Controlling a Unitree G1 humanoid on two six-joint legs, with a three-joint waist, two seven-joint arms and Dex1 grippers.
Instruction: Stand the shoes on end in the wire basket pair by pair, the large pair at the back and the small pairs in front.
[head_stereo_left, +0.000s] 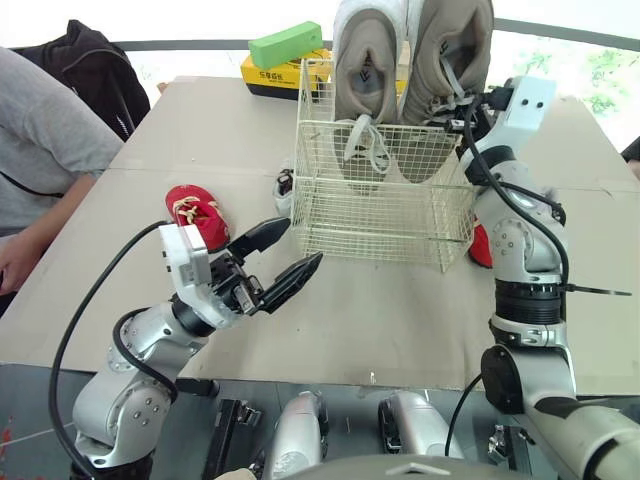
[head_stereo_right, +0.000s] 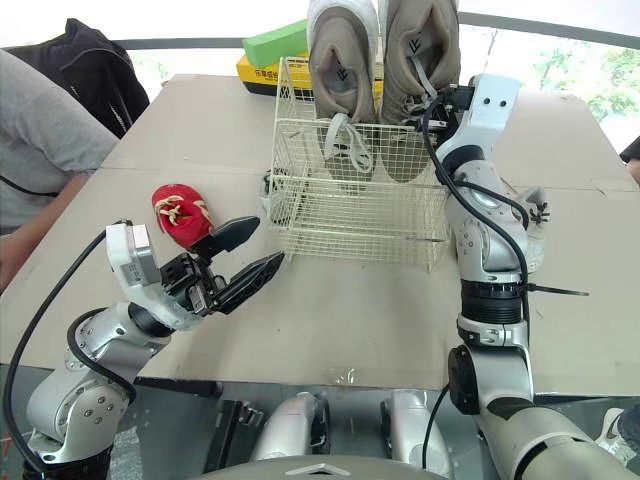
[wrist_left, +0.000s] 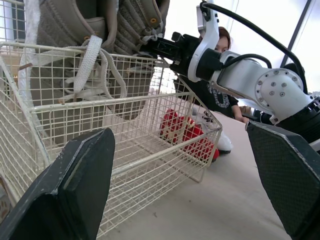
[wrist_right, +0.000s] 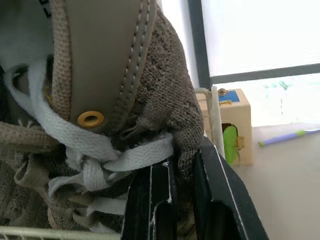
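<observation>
Beige knit shoes (head_stereo_left: 445, 60), white laces (head_stereo_left: 362, 140)

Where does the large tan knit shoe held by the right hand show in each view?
Left eye view: the large tan knit shoe stands upper centre-right, at the back of the cream wire basket.
Right eye view: upper centre, same spot.
Left wrist view: the farther shoe, at the right hand.
Right wrist view: close up, laces and eyelet.
Shared landmark: the basket.

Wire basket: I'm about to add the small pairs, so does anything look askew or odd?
The left sneaker and right sneaker stand on end at the back of the wire basket. Only the left one's laces dangle loose inside. The right claw grips the right sneaker.
</observation>
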